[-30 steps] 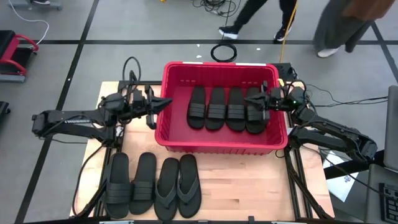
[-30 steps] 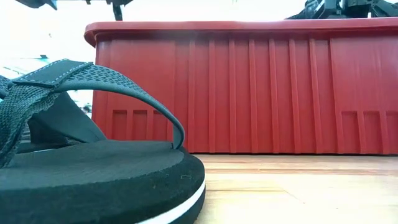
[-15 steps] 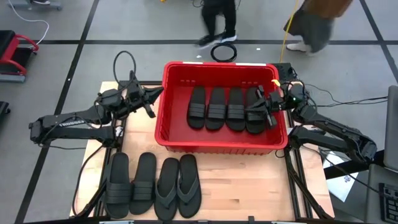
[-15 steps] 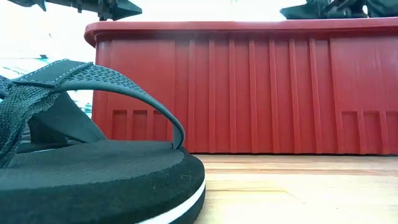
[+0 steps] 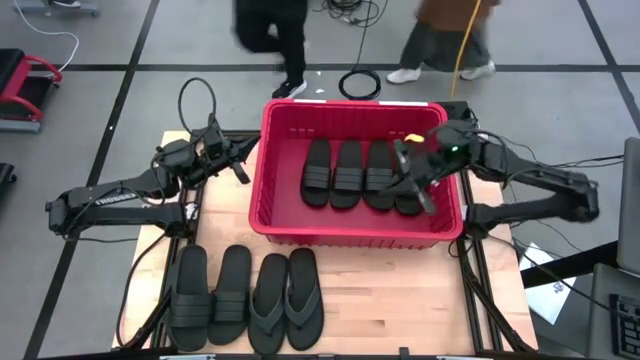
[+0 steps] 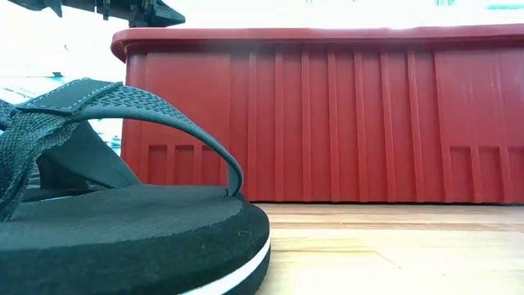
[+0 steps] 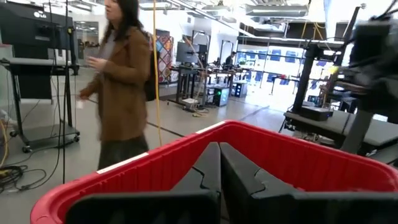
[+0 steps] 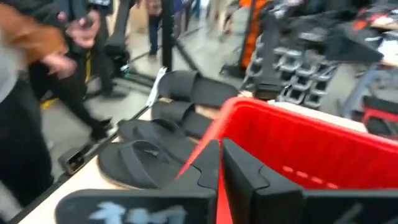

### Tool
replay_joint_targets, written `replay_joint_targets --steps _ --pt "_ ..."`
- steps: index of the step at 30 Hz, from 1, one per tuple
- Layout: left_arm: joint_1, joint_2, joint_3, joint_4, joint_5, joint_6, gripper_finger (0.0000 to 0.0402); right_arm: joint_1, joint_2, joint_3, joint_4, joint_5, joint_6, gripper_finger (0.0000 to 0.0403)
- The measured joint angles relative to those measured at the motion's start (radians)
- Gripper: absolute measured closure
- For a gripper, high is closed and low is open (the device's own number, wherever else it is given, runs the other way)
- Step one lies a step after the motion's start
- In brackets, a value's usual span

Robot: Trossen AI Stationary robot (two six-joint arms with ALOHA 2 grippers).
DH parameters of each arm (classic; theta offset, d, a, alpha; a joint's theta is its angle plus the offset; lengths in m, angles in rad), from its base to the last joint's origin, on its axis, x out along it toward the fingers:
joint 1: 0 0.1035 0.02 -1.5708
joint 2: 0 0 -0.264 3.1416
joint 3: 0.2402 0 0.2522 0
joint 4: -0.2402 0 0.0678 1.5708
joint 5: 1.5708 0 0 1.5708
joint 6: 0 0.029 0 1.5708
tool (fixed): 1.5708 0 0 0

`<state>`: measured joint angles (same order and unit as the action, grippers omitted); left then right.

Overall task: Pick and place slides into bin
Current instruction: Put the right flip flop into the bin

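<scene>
Red bin [image 5: 275, 170] holding four slides [image 5: 348, 173], left end effector [image 5: 243, 176] and right end effector [image 5: 420, 190] closed, empty

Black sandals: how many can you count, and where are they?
8. Four lie side by side inside the red bin, the rightmost partly covered by the right gripper. Four sit in a row on the table in front of the bin.

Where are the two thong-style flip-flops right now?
In the high view, the flip-flops lie side by side on the table in front of the bin, just right of two strapped slides.
</scene>
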<state>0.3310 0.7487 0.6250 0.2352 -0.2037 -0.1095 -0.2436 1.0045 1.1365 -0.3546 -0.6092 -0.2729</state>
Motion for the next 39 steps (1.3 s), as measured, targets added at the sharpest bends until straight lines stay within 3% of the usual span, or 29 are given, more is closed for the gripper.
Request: replay_joint_targets --steps 6,15,20,27,32,39 --pt "0.003 -0.004 0.000 -0.017 0.001 0.002 0.0391 0.251 0.229 0.136 -0.057 0.141 -0.005 0.0320" --pt "0.004 -0.004 0.000 -0.115 0.003 0.027 0.0382 0.401 0.406 0.207 -0.027 0.233 -0.029 0.0209" --pt "0.004 -0.003 0.000 -0.128 0.002 0.028 0.0395 0.482 0.467 0.266 -0.022 0.321 -0.029 0.0186" --pt "0.009 -0.006 0.000 -0.057 -0.004 0.026 0.0390 0.523 0.566 0.271 -0.042 0.585 -0.221 0.0188" --pt "0.009 -0.006 0.000 -0.058 -0.007 -0.018 0.0381 0.484 0.637 0.271 0.033 0.568 -0.226 0.0204" --pt "0.009 -0.005 0.000 -0.059 -0.007 -0.079 0.0395 0.480 0.671 0.271 0.000 0.259 -0.222 0.0225"
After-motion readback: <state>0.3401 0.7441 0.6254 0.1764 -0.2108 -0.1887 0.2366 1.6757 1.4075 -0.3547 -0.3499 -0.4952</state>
